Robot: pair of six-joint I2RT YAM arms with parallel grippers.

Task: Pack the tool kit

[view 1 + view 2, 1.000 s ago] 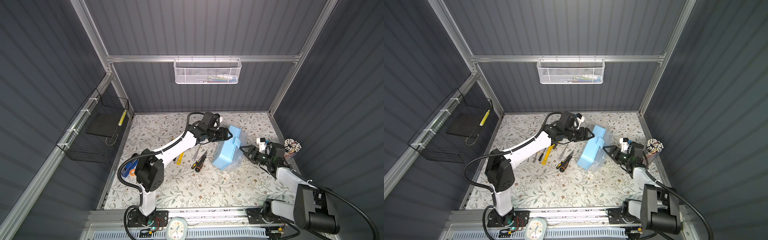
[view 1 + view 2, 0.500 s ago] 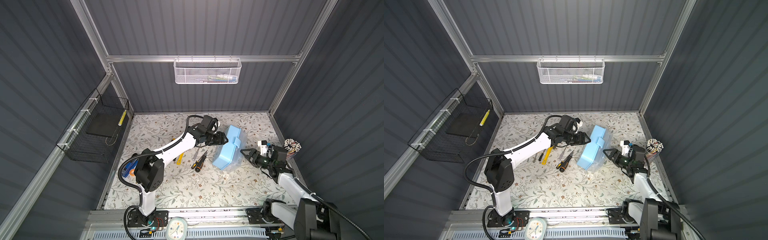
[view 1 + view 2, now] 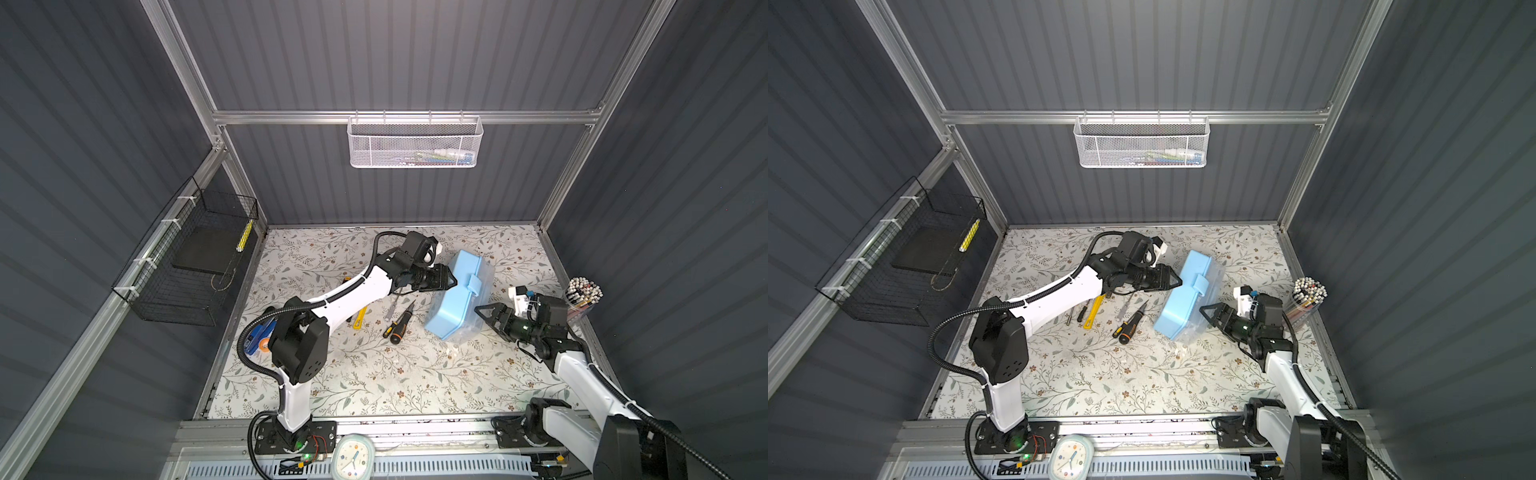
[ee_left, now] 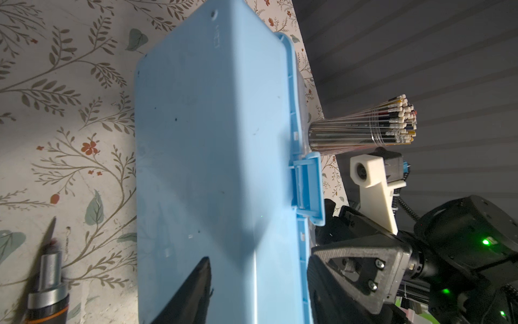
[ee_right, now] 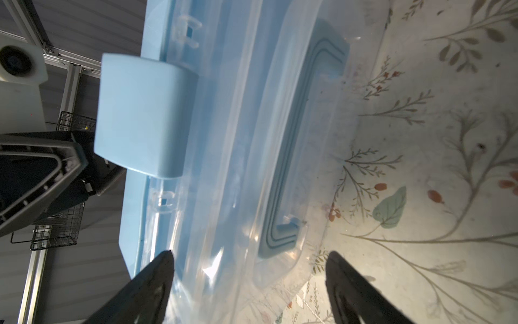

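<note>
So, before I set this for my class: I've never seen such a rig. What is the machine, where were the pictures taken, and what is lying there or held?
Two robot arms work at a flowered table, each ending in a two-fingered gripper. Two pictures look down from overhead, nearly alike; two come from cameras on the wrists. The light-blue tool case sits tilted between the grippers. The right gripper is open, facing its clear lid; the left gripper is at its blue underside, grip unclear. A screwdriver and yellow tool lie loose nearby.
</note>
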